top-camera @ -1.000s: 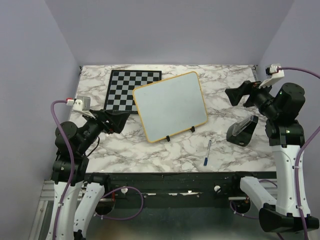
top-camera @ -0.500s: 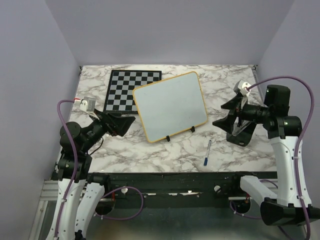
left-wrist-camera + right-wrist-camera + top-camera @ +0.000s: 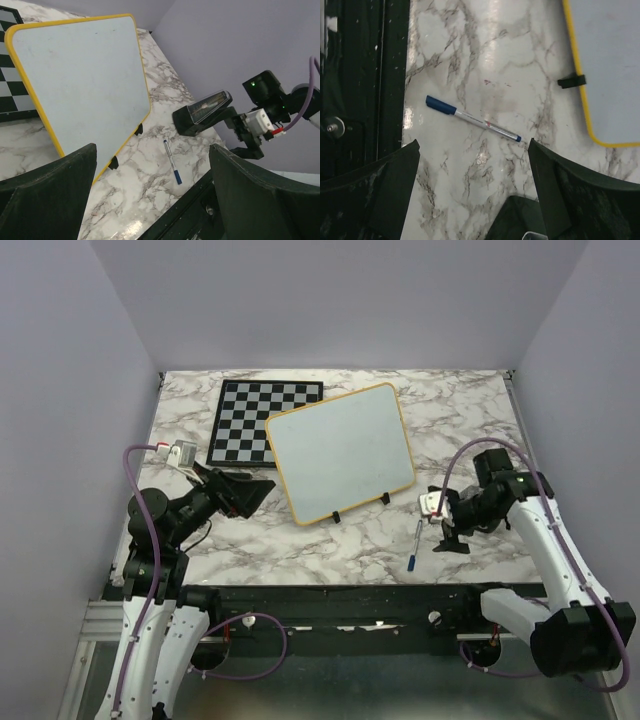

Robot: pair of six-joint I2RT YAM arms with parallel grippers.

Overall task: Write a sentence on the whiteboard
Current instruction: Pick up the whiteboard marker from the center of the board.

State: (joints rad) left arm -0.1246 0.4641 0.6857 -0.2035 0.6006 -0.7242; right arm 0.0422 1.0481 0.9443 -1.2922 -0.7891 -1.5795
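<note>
The whiteboard [image 3: 340,452] with its yellow-orange frame lies at the table's middle, and its white face is blank; no sentence shows on it. It also shows in the left wrist view [image 3: 80,80] and the right wrist view [image 3: 612,60]. A blue-capped marker [image 3: 415,544] lies on the marble in front of the board's right corner, also seen from the left wrist [image 3: 172,162] and the right wrist [image 3: 472,119]. My right gripper [image 3: 446,528] is open and empty, low over the table just right of the marker [image 3: 472,145]. My left gripper [image 3: 252,488] is open and empty, left of the board [image 3: 152,150].
A black-and-white chessboard [image 3: 255,420] lies behind and partly under the whiteboard's left side. A black eraser block [image 3: 202,112] stands on the right of the table, behind the right arm. The black front rail [image 3: 350,595] runs along the near edge.
My right arm has swung down and leftward from high over the eraser to low beside the marker. My left gripper has edged slightly right toward the board.
</note>
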